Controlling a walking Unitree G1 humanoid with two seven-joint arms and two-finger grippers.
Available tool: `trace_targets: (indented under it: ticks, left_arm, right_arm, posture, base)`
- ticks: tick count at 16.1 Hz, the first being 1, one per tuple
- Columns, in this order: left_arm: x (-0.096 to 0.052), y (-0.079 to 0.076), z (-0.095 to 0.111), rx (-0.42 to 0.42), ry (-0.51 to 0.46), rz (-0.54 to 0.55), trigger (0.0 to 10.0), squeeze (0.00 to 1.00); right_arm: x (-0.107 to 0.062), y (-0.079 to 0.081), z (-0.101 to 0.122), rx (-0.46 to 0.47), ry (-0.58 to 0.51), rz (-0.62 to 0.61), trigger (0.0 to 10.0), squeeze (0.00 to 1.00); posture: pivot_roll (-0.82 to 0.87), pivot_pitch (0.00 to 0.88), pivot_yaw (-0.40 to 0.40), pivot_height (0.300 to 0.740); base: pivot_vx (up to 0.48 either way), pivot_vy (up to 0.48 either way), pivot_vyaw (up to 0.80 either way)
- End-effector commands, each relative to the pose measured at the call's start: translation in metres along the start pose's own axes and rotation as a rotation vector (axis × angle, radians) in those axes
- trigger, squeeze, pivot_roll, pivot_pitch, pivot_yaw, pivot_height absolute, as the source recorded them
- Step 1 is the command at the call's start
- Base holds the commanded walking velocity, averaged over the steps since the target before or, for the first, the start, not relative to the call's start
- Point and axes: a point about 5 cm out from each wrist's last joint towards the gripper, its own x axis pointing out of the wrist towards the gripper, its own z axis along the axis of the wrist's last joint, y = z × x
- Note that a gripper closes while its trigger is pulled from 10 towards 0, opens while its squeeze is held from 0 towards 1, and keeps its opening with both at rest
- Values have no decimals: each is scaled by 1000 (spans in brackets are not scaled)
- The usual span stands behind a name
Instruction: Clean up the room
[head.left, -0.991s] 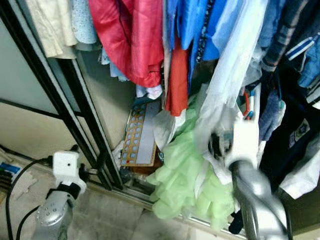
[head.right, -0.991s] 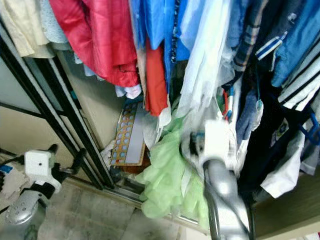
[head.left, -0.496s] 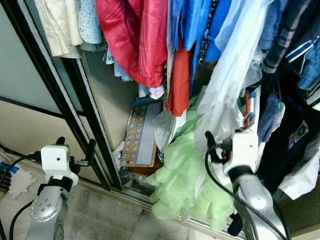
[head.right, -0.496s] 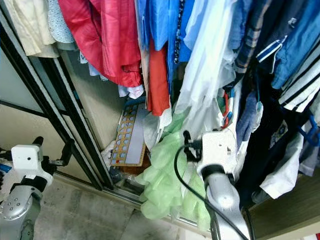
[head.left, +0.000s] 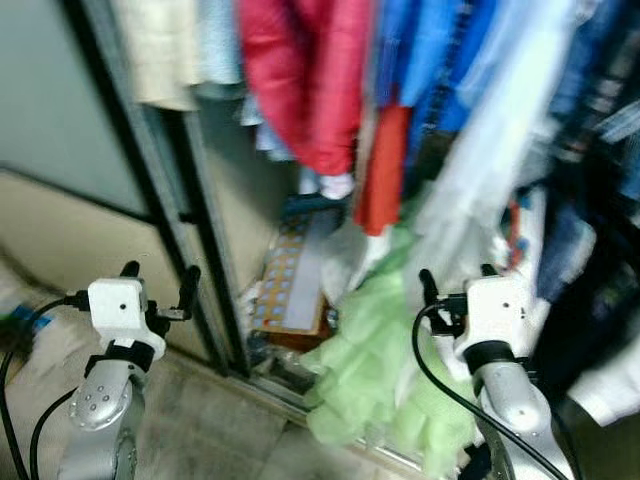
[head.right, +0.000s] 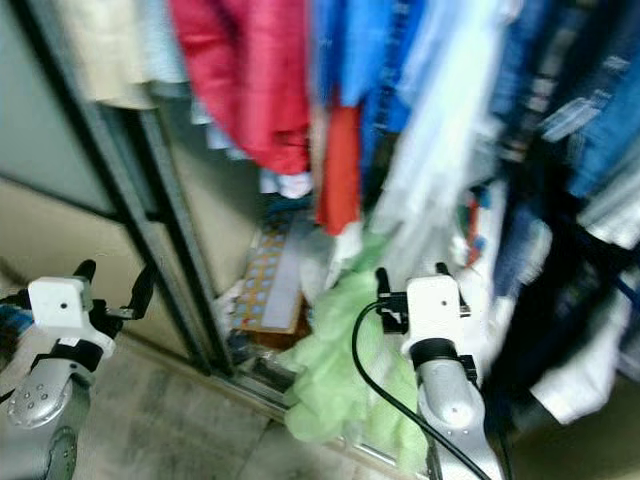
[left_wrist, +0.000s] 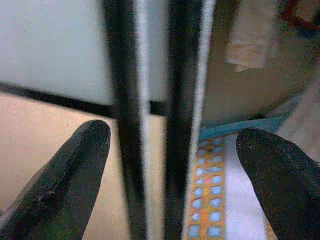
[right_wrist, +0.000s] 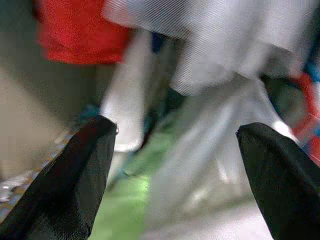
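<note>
Left gripper (head.left: 158, 283) spread empty, in front of the door frame (left_wrist: 150, 120); right gripper (head.left: 452, 284) gapes before the green dress (head.left: 370, 370).

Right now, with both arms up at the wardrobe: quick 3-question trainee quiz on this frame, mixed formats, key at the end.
1. True or false: the left gripper is shut on the black sliding-door frame.
2. Multiple choice: what lies heaped at the wardrobe's bottom, just left of the right gripper? A) a light green garment B) a yellow towel C) a black shoe
3. Fill in: leaning low inside the wardrobe, below the hanging red jacket, is an orange board with rows of ____ squares.

Key:
1. False; its fingers are open, with the frame between them in the left wrist view.
2. A
3. Light blue
</note>
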Motion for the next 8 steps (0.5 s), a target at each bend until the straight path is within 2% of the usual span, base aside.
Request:
trace_targets:
  ticks: [1, 4, 8]
  left_arm:
    - [-1, -1, -4, -1, 20, -12, 10000, 0]
    - [-3, -8, -7, -34, 32, -26, 10000, 0]
    - [-6, -14, -12, -16, 53, -43, 10000, 0]
  right_arm:
    - [1, -2, -2, -4, 5, -3, 10000, 0]
    - [5, -2, 1, 7, -4, 0, 10000, 0]
    - [7, -2, -1, 0, 0, -1, 10000, 0]
  posture:
    - [20, 2, 0, 740]
    - [16, 2, -4, 740]
    - [15, 0, -6, 740]
  base:
    - [0, 0, 800]
    - [0, 0, 800]
    - [0, 0, 800]
